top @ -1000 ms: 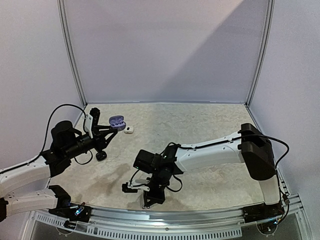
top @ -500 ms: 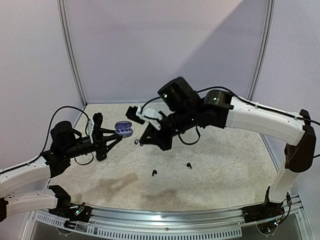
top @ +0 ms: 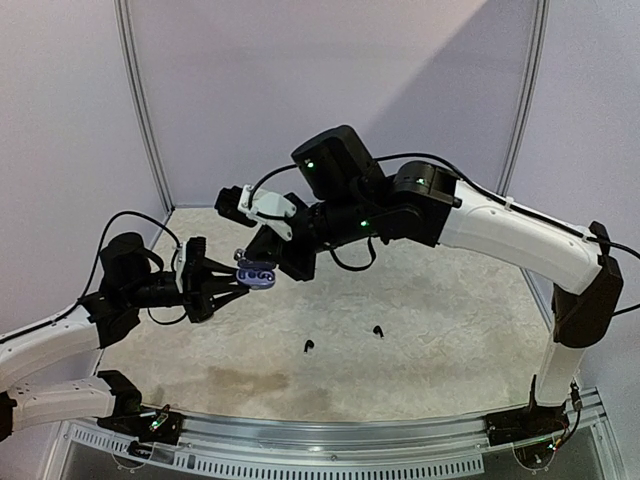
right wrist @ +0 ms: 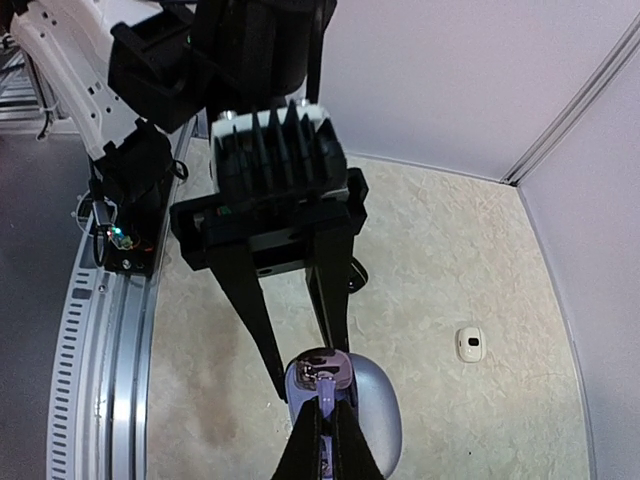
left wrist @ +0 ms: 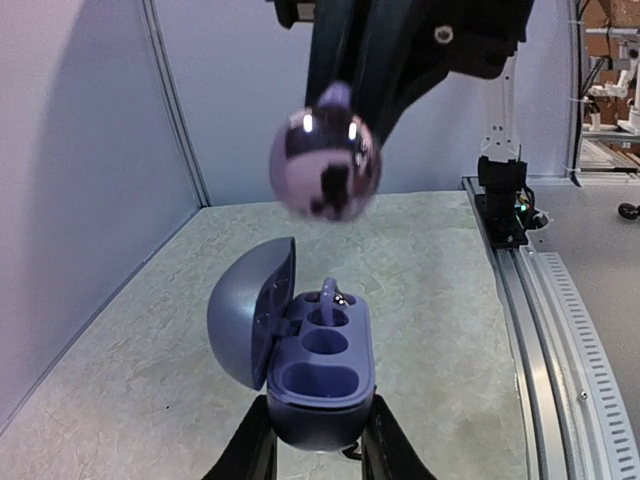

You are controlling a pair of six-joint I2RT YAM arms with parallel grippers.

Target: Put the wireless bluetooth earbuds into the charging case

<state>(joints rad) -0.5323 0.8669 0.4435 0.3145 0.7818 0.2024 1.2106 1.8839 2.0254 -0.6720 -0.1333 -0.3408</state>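
top: high behind near edge, faces far, wide | left wrist: close, faces right | right wrist: close, faces left-down | shared: charging case (top: 256,272)

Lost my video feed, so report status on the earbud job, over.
Left gripper shut on purple case, lid open. Right gripper shut on purple earbud just above it. Other earbud seated. Nothing between them.

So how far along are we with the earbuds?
Done: the left gripper holds the purple case open, one bud apparently seated in its far socket. In hand: the right gripper pinches a second bud just above it. Left: seating that one.
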